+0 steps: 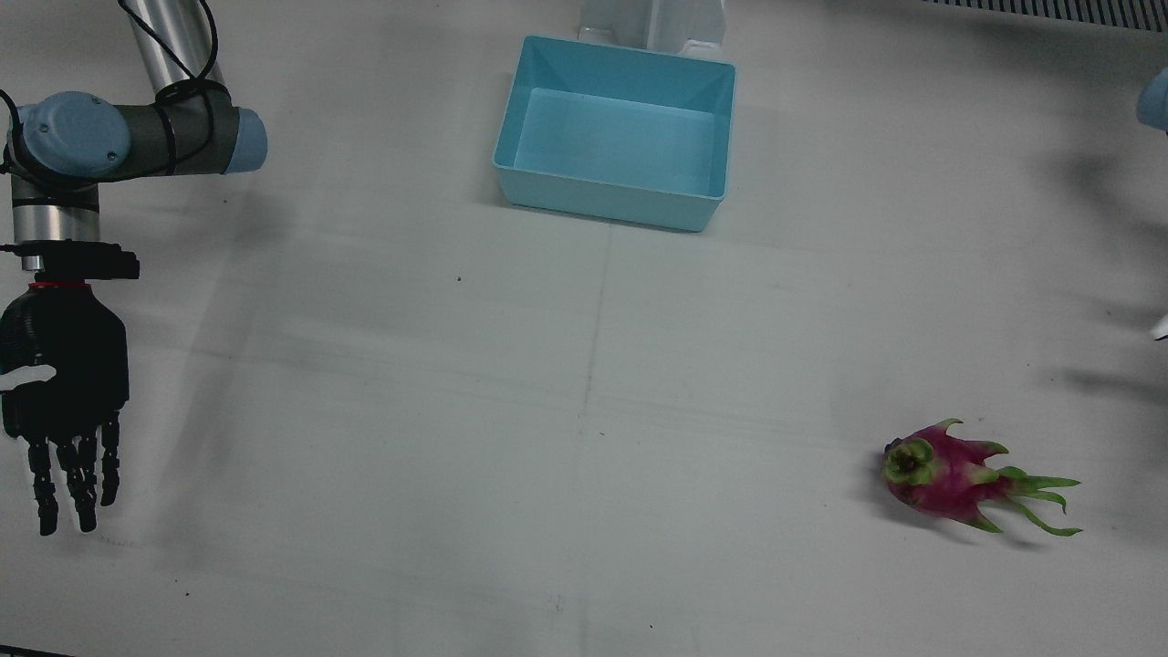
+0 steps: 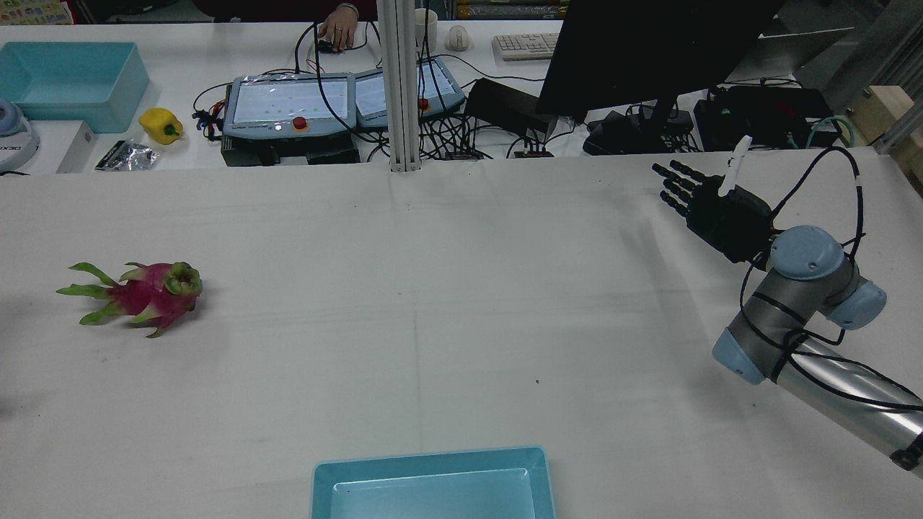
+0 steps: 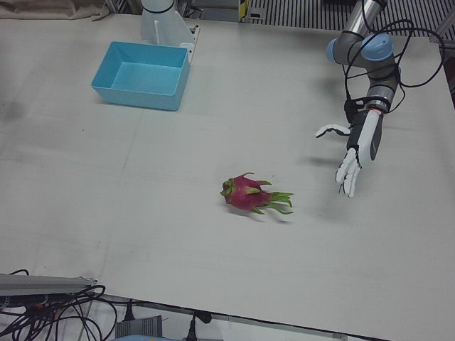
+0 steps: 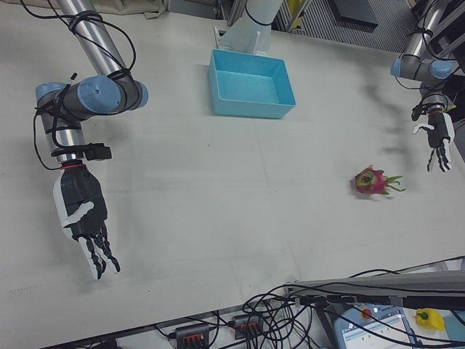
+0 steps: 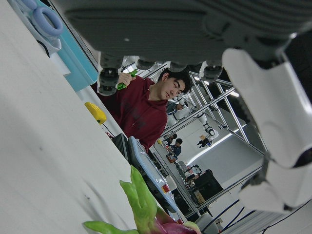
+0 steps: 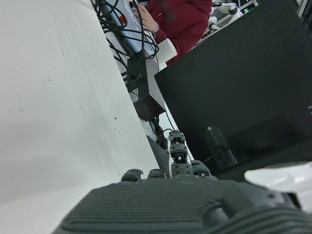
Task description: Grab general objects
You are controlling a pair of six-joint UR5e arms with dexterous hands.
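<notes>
Down at 4 o'clock on the table, the dragon fruit [image 1: 949,479] lies alone, so the empty, fingers-spread left hand [image 3: 357,152] should probably wrap its body, not the leaves.

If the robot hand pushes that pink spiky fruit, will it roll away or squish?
The dragon fruit lies on its side and its body looks rounded, so a push would probably rock or roll it a little. Its green leafy tips stick out and would likely catch on the table, stopping a long roll. They look thin, so probably bendy.
</notes>
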